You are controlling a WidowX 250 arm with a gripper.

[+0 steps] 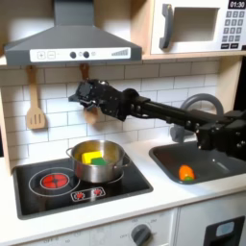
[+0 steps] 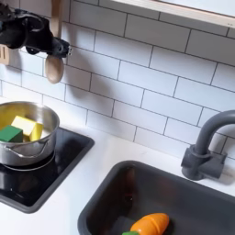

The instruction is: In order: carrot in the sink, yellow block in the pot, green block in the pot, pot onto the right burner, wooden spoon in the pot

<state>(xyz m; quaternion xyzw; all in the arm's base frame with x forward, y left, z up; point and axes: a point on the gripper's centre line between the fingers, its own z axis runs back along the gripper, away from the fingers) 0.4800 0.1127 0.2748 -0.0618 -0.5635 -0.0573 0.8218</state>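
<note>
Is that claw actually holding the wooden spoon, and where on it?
It cannot be told. The claw is at the wooden spoon handle, just above the bowl, but whether it grips it is unclear.

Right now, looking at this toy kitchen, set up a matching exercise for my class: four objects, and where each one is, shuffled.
Objects:
1. carrot
2. yellow block
3. wooden spoon
4. pot

Places:
A. on the right burner
B. against the tiled wall
C. in the sink
D. inside the pot

Pairs: 1-C, 2-D, 3-B, 4-A
</note>
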